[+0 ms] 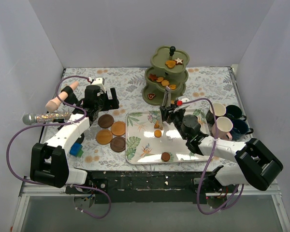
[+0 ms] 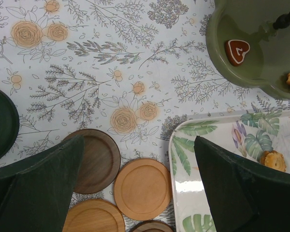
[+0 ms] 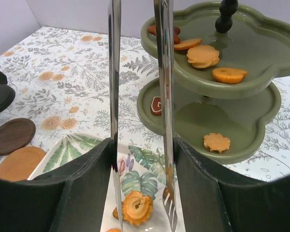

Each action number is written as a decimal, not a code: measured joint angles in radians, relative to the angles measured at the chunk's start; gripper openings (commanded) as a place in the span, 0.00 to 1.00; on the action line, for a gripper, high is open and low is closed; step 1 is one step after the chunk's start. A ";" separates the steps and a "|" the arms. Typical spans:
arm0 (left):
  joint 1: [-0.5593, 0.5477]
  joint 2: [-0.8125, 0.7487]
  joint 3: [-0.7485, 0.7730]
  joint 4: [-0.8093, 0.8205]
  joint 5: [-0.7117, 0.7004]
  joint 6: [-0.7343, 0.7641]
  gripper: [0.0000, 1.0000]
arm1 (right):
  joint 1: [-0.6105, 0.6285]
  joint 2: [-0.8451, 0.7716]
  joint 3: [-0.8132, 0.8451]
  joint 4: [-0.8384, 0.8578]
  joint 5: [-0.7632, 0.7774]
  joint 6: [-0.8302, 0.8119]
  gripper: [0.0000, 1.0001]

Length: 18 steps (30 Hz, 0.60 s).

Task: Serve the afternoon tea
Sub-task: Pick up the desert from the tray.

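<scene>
right gripper is clamping the tongs over a biscuit | left gripper is hanging apart | we're guessing slick tong tips are risking a drop before the far-edge stand

Bare tablecloth gives open passage between the left gripper and the three-tier stand. The stand rises just behind the tray, close ahead of the tongs held in the right gripper. Mugs crowd the tray's right side, and coasters its left.
</scene>
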 measured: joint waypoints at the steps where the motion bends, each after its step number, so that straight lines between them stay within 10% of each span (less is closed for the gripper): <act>1: 0.000 0.000 0.000 0.000 0.000 0.000 0.98 | 0.000 0.000 0.003 0.000 -0.002 0.000 0.60; 18: 0.000 0.000 0.000 0.000 0.000 0.000 0.98 | 0.002 0.083 0.047 0.040 -0.007 -0.003 0.55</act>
